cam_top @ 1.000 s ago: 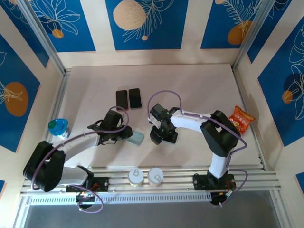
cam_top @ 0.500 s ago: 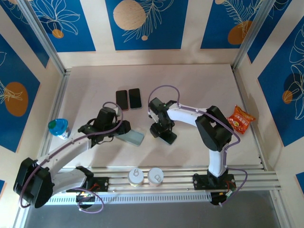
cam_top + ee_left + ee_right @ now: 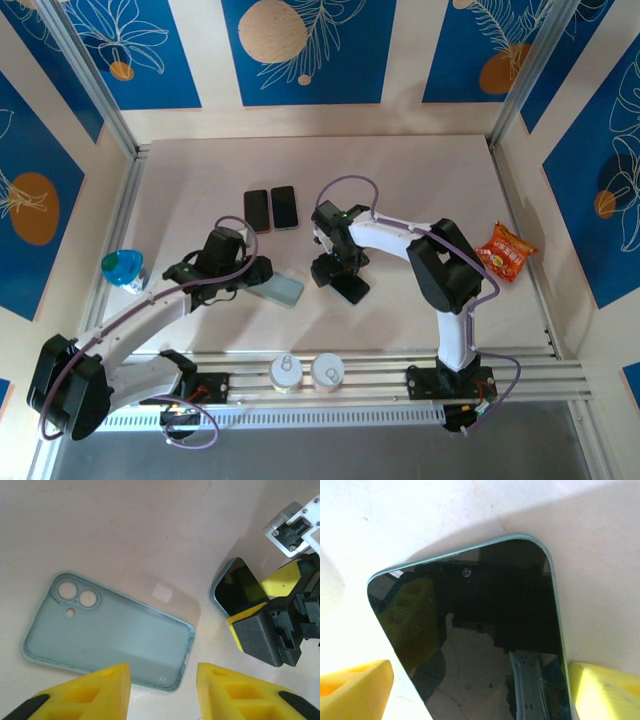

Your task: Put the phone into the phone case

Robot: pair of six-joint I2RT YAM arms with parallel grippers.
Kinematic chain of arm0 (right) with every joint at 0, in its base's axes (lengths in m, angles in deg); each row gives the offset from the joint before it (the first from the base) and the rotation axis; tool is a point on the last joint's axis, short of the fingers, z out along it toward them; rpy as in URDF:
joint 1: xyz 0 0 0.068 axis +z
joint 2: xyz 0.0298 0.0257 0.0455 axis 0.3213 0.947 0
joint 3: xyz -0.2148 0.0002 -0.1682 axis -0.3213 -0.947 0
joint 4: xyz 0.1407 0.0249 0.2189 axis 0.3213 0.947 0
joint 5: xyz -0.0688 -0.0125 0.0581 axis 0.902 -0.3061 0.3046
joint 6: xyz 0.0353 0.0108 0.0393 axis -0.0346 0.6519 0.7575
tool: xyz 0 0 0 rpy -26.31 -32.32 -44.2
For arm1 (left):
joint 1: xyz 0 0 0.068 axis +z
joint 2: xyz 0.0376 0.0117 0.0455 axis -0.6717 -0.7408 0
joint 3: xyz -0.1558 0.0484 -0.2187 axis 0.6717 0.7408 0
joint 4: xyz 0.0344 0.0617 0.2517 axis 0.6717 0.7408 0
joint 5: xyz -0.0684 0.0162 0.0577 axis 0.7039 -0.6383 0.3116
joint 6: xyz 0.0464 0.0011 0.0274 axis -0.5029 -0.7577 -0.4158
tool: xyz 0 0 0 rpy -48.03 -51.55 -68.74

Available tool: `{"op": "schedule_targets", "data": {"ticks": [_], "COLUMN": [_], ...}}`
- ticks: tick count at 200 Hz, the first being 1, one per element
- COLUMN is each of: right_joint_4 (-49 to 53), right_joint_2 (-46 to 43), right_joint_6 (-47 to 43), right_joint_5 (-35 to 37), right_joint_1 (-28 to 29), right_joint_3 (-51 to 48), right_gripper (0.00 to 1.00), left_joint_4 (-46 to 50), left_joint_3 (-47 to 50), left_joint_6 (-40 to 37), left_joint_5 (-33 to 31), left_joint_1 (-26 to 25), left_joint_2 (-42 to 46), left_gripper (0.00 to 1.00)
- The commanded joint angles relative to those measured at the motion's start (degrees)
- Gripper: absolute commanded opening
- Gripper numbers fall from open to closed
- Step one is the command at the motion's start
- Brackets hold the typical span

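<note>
A pale blue-green phone case (image 3: 107, 630) lies flat, hollow side up, on the table (image 3: 420, 190), also seen in the top view (image 3: 284, 290). My left gripper (image 3: 162, 690) hovers open over its near end, with nothing between its yellow fingers (image 3: 95, 692). The phone (image 3: 480, 630), with a dark screen and a teal rim, lies to the right of the case. My right gripper (image 3: 480, 700) straddles it, open. Its right finger (image 3: 605, 690) touches the phone's edge, and a strip of table shows beside the left one. From the left wrist, the phone (image 3: 240, 587) sits between those fingers.
Two more dark phones (image 3: 257, 210) (image 3: 284, 207) lie side by side behind the case. An orange snack bag (image 3: 508, 250) is at the right wall and a blue-topped bottle (image 3: 122, 268) at the left. Two white cups (image 3: 286, 371) (image 3: 327, 370) stand on the front rail.
The left arm has stretched out and its gripper has shifted slightly back and left above the case. The right gripper has turned a little over the phone. The case has not moved.
</note>
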Motion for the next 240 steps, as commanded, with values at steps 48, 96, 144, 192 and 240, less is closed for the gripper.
{"op": "schedule_targets", "data": {"ticks": [48, 96, 144, 192, 240], "right_joint_4": [-2.1, -4.3, -5.2, -8.1, -8.2], "right_joint_2": [-2.9, -6.3, -8.1, -6.7, -3.7], "right_joint_6": [-6.2, -6.5, -7.4, -8.6, -9.3], "right_joint_5": [10.9, 11.2, 9.3, 7.1, 6.8], "right_joint_1": [4.0, 4.0, 3.5, 3.4, 3.5], "right_joint_3": [-6.6, -9.4, -11.0, -11.2, -9.6], "right_gripper": [0.94, 0.94, 0.93, 0.88, 0.71], "left_joint_4": [0.9, 1.6, 1.2, 0.9, 1.0], "left_joint_3": [0.7, 0.9, 0.9, 0.9, 0.8], "left_joint_6": [-0.4, -0.7, -0.9, -1.1, -1.4], "left_joint_5": [-1.3, -1.8, -1.7, -1.3, -1.5], "left_joint_1": [0.5, 0.5, 0.7, 0.8, 0.8], "left_joint_2": [1.6, 2.6, 2.3, 1.8, 1.9], "left_gripper": [0.40, 0.40, 0.41, 0.41, 0.41]}}
